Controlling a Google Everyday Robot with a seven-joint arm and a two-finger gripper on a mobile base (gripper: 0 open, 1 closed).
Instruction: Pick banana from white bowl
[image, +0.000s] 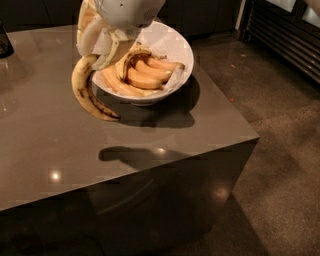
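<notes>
The banana is long, curved, pale yellow with brown speckles and a dark tip. It hangs from my gripper at the top of the camera view, outside the left rim of the white bowl and above the table. The gripper is shut on the banana's upper end. The wide white bowl stands on the table to the right of the banana and holds plumper orange-yellow bananas and one with a dark streak. The arm hides the bowl's far left rim.
The grey-brown table has its right edge and front corner near the bowl. A dark object stands at the table's far left. Dark cabinets and a slatted black unit line the back and right. Open floor lies to the right.
</notes>
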